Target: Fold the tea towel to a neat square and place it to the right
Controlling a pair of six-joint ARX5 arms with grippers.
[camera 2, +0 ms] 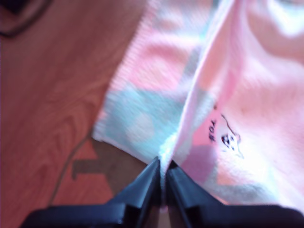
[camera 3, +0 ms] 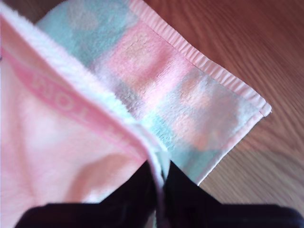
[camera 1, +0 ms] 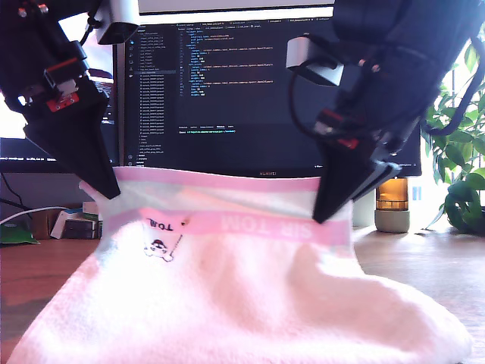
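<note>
You are in the middle of the first fold, with nothing finished yet. The tea towel (camera 1: 242, 288) hangs between two arms in front of the monitor (camera 1: 250, 83): its upper edge is lifted off the wooden table (camera 1: 424, 258) and stretched roughly level, while the rest slopes down toward the camera and rests on the wood. In the exterior view, my first gripper (camera 2: 163, 178) holds the raised edge toward that view's left, near the small printed figure (camera 1: 159, 249), which also appears close to its jaws in the first wrist view; my second gripper (camera 3: 159, 178) holds the edge toward the exterior view's right, at the end of the pink lettered band (camera 1: 273, 225). Both pairs of jaws are closed tight on a thin pinch of cloth, with no gap visible between the fingers. In both wrist views the checked face lies flat on the table under the lifted layer, and in the second wrist view one hemmed corner (camera 3: 259, 107) is spread out neatly. So the grasp and lift look done, but the raised edge has not been laid onto the opposite edge. Judging from this, you have yet to bring it over, line up the edges, release, make at least one more fold to reach a square, and then move the towel to the side.
</note>
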